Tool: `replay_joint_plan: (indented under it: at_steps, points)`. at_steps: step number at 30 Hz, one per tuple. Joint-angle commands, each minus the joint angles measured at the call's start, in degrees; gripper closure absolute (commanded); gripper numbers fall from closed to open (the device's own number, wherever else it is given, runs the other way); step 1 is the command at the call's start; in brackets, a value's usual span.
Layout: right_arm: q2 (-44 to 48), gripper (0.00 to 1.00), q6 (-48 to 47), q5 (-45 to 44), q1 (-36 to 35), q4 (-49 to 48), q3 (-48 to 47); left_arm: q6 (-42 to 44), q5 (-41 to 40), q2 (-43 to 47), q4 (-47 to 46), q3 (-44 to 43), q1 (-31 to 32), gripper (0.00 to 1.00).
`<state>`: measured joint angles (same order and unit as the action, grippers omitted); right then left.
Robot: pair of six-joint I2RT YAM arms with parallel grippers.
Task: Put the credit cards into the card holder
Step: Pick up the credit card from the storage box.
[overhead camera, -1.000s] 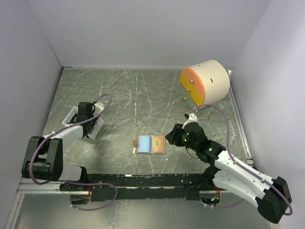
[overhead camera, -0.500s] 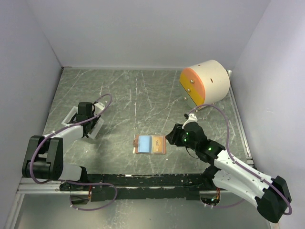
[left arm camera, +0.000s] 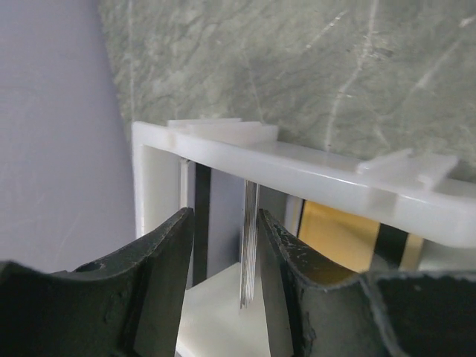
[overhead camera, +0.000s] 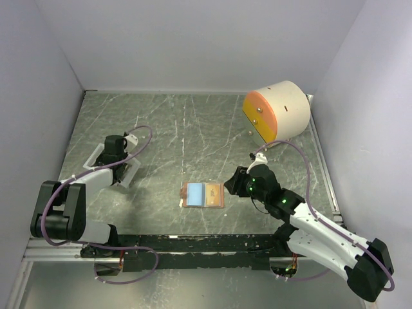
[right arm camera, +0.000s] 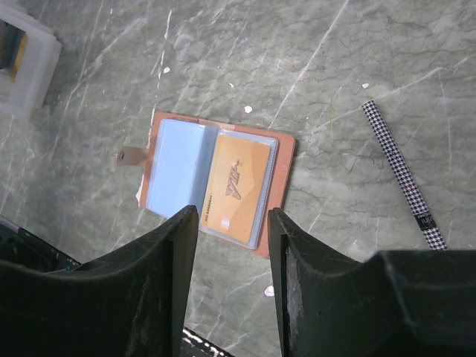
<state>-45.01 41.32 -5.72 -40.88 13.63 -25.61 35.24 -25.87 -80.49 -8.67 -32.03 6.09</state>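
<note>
The card holder (overhead camera: pixel 219 194) lies open at mid-table, a light blue card (overhead camera: pixel 194 192) in its left side and an orange card (overhead camera: pixel 213 192) in its right. My right gripper (overhead camera: pixel 233 183) hovers open just right of it. In the right wrist view the holder (right arm camera: pixel 284 167), blue card (right arm camera: pixel 172 160) and orange card (right arm camera: pixel 236 182) show beyond the empty gripper (right arm camera: pixel 233 216). My left gripper (overhead camera: pixel 114 154) reaches into the white tray (overhead camera: pixel 96 154). There the gripper (left arm camera: pixel 224 219) is open astride a card (left arm camera: pixel 249 245) standing on edge, close to the right finger. An amber card (left arm camera: pixel 338 234) stands further right.
A big cream cylinder with an orange face (overhead camera: pixel 277 111) lies at the back right. A thin checkered stick (right arm camera: pixel 401 171) lies on the table right of the holder. The tray's white rim (left arm camera: pixel 297 160) crosses in front of my left fingers. Walls close in on three sides.
My left wrist has shifted slightly at the tray and its jaws have narrowed a little. The right arm and the card holder have not moved.
</note>
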Motion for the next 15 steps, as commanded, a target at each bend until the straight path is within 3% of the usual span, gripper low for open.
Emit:
replay_joint_plan:
  at_steps: [1, 15]
  points:
    - [0.3, 0.57, -0.7, -0.7, 0.6, -0.3, -0.4, 2.7, -4.8, -1.5, -5.6, -0.1, -1.2, 0.5]
    - [-3.2, 0.57, -1.6, 0.2, 1.8, -1.6, -1.2, 4.0, -6.5, -4.8, -8.8, -1.3, -3.2, 0.52]
